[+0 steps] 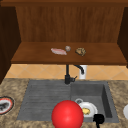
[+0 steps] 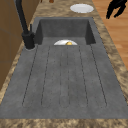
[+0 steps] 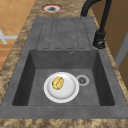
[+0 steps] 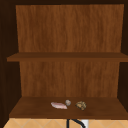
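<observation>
A black hand (image 1: pixel 98 119) hangs at the lower right of the front view, in front of the sink's front edge, and I take it for the right hand. In the left side view this hand (image 2: pixel 115 7) floats over the wooden floor beside the counter, fingers loose and pointing down, holding nothing. Nearest to it, a white plate (image 1: pixel 88 109) carrying a yellow piece of food (image 3: pixel 57 82) lies in the basin (image 3: pixel 37 75). A big red ball (image 1: pixel 67 114) sits low in the front view, left of the hand.
A black faucet (image 1: pixel 67 75) stands behind the basin, with the ribbed drainboard (image 2: pixel 65 80) to the left. A red-rimmed plate (image 1: pixel 5 105) lies on the left counter and a white plate (image 2: pixel 81 8) on the right. The lower shelf (image 4: pixel 30 110) holds a pink piece (image 4: pixel 58 105), a small grey ball (image 4: pixel 67 102) and a brown lump (image 4: pixel 81 105).
</observation>
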Tool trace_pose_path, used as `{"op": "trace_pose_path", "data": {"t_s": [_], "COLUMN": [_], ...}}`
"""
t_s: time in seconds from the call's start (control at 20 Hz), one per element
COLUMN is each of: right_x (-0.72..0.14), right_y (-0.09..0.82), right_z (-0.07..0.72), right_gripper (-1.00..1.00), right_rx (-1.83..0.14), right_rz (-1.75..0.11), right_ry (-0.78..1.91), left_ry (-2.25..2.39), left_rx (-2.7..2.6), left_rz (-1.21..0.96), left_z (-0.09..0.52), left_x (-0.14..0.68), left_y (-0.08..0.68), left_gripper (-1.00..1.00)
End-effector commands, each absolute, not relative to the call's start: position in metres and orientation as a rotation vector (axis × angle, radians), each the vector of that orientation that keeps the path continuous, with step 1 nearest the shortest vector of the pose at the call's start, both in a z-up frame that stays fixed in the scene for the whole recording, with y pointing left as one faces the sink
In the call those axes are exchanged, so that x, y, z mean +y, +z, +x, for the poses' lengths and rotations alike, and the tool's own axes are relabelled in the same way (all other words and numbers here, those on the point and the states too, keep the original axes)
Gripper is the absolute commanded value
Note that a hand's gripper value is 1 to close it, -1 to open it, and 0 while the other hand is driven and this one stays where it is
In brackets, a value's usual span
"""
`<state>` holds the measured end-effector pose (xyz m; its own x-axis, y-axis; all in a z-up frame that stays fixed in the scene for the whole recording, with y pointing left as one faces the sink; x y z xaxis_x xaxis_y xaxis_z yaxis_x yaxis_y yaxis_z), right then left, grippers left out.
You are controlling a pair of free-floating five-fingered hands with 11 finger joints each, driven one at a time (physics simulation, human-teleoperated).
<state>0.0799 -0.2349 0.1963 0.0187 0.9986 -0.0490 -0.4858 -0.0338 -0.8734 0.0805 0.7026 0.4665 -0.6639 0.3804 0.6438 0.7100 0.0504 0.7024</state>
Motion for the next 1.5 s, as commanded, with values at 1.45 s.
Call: {"op": "trace_pose_path", "data": {"t_s": [1.45], "right_x": [-0.235], "right_y": [0.196], "right_z": [0.08], "right_gripper": [0.0], "right_rx": [-0.787], "right_rz": [-0.871], "right_ry": [1.416], "left_ry": [-1.712], "left_rx": [-1.936], "left_rz": [-1.019], "left_z": [-0.047], "left_x": [0.532], "left_y": [0.658], "left_gripper": [-1.0]}}
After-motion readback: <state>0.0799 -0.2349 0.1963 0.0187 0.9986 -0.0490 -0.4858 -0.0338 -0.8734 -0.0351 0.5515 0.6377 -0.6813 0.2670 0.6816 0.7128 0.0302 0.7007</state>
